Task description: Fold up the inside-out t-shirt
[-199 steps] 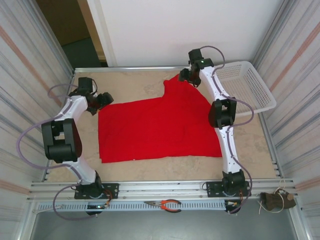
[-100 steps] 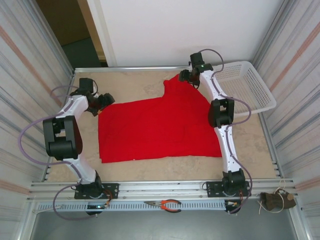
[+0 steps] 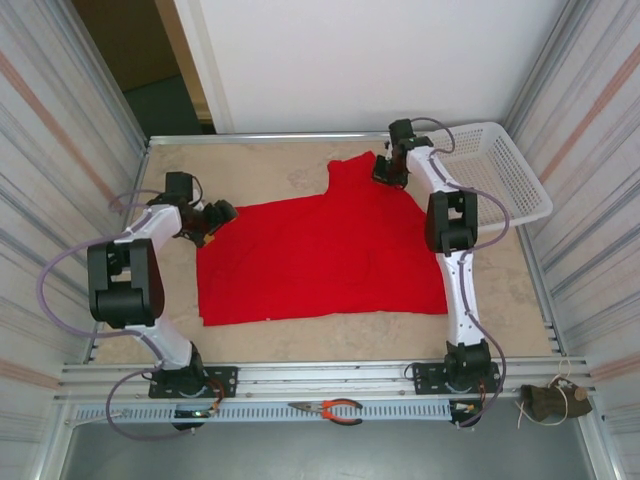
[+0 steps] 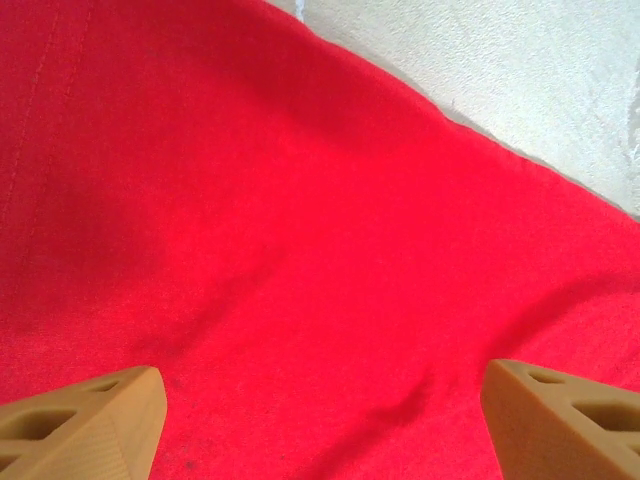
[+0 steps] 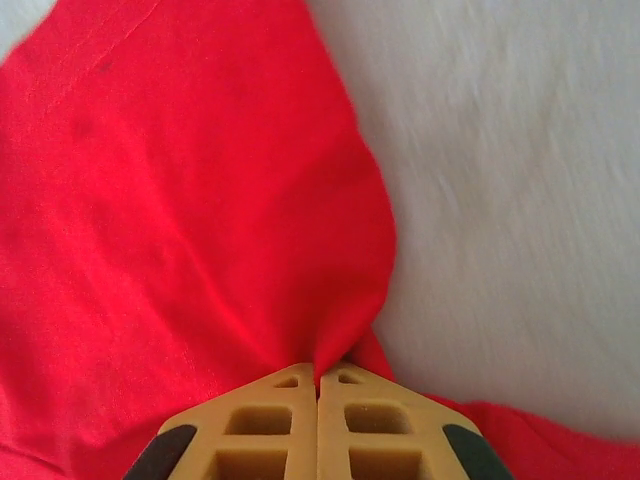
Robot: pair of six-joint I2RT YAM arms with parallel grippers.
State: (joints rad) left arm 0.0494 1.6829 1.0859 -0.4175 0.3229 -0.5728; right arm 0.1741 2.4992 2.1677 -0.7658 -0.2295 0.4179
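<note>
**foldbot_fan:** ok so the right gripper [image 5: 318, 385] has just snapped closed. A second ago its jaws were apart over the far right corner of the t-shirt [image 3: 320, 255]. Now they're pressed tight together with a ridge of red cloth pinched between them, and in the wrist view the fabric bunches right up into the tips.

**yam_tinkerer:** yep, and it drifted a little toward the near edge as it closed. So that corner's caught. What about the left gripper [image 4: 320, 400]?

**foldbot_fan:** it's crept in from just off the edge and now hangs over the shirt's far left corner. Jaws are wide apart with red cloth under the gap, and it's holding nothing.

**yam_tinkerer:** and the shirt itself?

**foldbot_fan:** lying flat in the middle of the table [image 3: 270, 170], plain red side up, with one flap poking toward the far edge by the right gripper. It's already folded in half.

**yam_tinkerer:** so my read is one corner is secured and one is left. I'd guess the left needs to drop and pinch its corner before anything gets lifted, otherwise the far edge comes up lopsided.
</note>
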